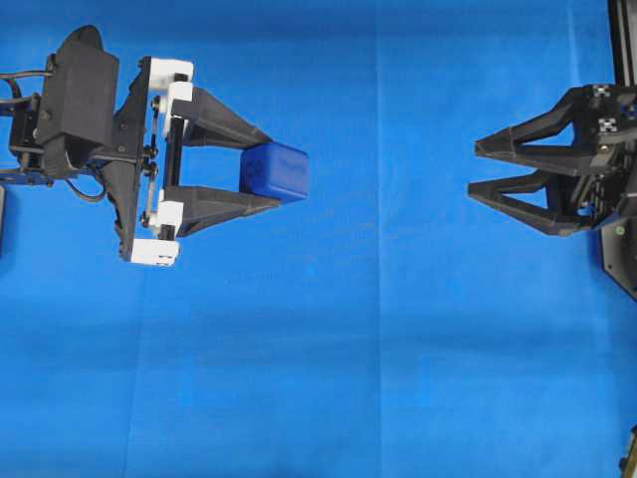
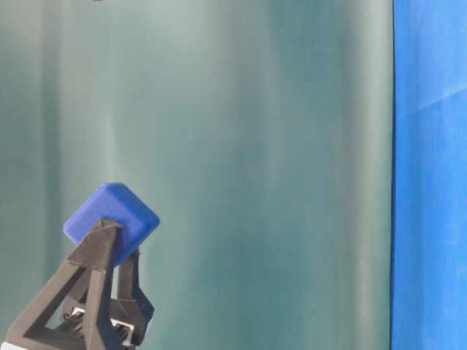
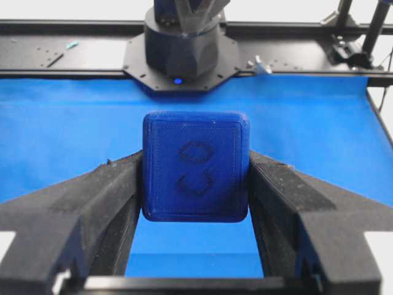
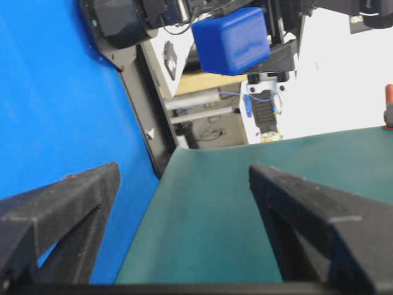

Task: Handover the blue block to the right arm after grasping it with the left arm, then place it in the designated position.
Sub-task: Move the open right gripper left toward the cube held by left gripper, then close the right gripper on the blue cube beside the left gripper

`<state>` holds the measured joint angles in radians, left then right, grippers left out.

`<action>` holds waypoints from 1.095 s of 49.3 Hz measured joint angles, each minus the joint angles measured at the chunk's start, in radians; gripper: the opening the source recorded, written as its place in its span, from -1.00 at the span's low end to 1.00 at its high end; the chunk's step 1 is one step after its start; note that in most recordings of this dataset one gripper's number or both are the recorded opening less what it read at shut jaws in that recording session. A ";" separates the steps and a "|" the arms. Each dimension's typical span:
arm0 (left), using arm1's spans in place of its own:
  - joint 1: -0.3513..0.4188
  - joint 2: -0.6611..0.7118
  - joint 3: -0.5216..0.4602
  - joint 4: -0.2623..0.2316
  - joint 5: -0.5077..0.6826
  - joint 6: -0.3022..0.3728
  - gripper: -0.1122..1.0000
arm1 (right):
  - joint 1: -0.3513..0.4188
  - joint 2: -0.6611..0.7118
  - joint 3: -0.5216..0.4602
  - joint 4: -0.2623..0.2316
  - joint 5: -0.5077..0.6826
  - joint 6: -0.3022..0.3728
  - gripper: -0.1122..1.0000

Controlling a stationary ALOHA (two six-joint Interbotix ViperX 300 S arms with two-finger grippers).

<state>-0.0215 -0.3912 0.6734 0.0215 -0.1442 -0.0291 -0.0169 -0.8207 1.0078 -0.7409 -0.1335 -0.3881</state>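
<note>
Blue block (image 1: 277,170) pinched by left arm's fingers (image 1: 224,201); right arm's fingers (image 1: 518,194) spread, well apart from block

Blue block (image 1: 278,171) in left pincer (image 1: 261,171)

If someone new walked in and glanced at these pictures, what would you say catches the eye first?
First, the blue block, pinched between the two black fingers of the left gripper and held up off the blue cloth on the left of the overhead view. Next, the right gripper at the right edge, its jaws wide open and empty, pointing toward the block across a clear gap.
</note>
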 measured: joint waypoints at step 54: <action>0.000 0.000 0.000 0.000 0.000 -0.002 0.03 | -0.002 0.548 -0.456 -0.083 -0.066 -0.009 0.88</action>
<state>-0.0215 -0.3912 0.6734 0.0215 -0.1442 -0.0307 -0.0184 -0.2730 0.5522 -0.8237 -0.1994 -0.3973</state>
